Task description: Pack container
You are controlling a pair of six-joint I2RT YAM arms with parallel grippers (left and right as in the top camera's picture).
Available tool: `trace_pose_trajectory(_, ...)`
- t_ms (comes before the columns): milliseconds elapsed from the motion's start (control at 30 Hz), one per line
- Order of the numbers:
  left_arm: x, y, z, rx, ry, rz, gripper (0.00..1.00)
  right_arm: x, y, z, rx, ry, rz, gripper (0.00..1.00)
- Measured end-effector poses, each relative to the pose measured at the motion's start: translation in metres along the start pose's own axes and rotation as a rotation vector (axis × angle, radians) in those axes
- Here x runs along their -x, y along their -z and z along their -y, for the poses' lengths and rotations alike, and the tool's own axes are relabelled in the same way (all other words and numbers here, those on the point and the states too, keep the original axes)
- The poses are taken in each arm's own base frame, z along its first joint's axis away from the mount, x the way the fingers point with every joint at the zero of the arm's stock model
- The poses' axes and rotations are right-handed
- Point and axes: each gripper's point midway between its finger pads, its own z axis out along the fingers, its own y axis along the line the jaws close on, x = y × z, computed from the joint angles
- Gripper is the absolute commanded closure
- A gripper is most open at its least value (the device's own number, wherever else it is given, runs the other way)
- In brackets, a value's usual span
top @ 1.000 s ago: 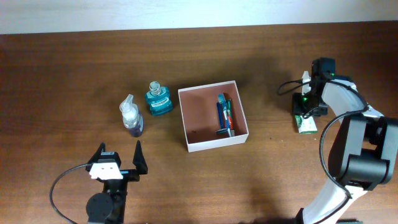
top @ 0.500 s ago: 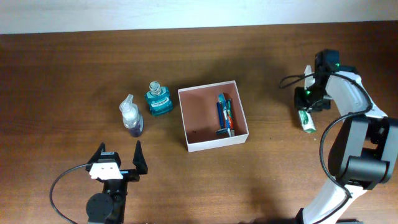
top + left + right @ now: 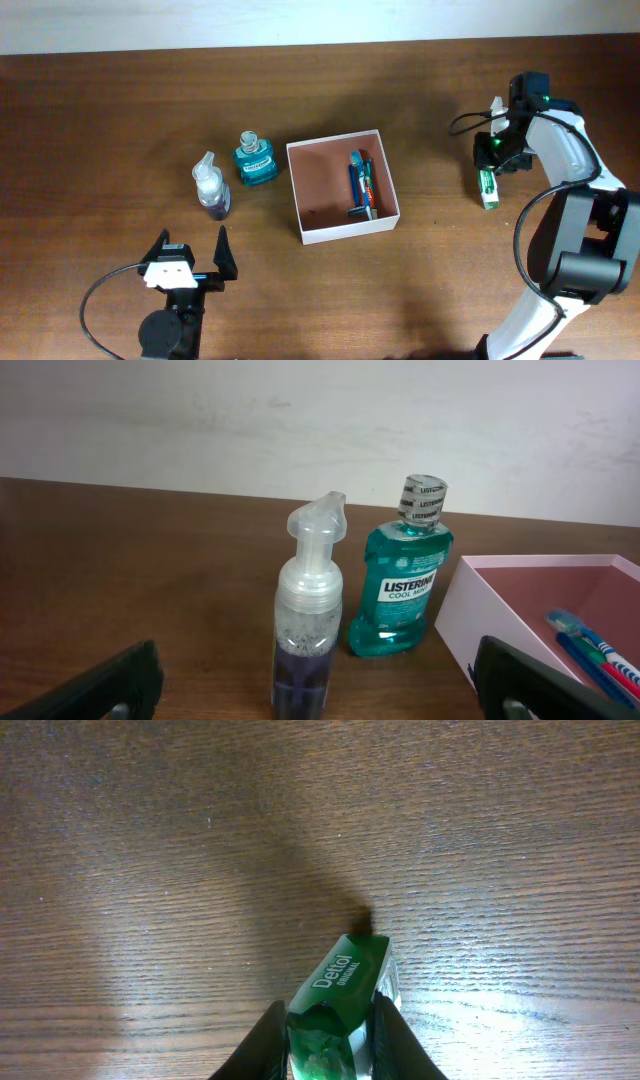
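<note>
Now, right gripper [image 3: 330,1038]: clenched on the Dettol packet [image 3: 345,975] (green, pinched at one end).
Container [image 3: 345,233]: well apart, toward that gripper's left.
Nearer arm: right; left gripper [image 3: 192,246] gapes, empty.

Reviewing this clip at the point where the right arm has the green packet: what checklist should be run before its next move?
1. Grip: right gripper shut on the Dettol packet, fingers pressing both sides. Ok.
2. Packet lifted clear of the table: cannot tell.
3. Room in the container: its left half is bare beside the toothbrushes. Ok.
4. Path from packet to container: only bare wood between them. Ok.
5. Other arm out of the way: left gripper open, near the front edge, far from that path. Ok.
</note>
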Motion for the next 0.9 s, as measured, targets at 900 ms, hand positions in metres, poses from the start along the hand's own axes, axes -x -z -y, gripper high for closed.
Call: trace_pose_trajectory(900,0.0,0.0,0.0,0.0,0.0,0.0,0.01,-0.011,0.003,0.023,-0.074,-0.054,-0.046,0.95)
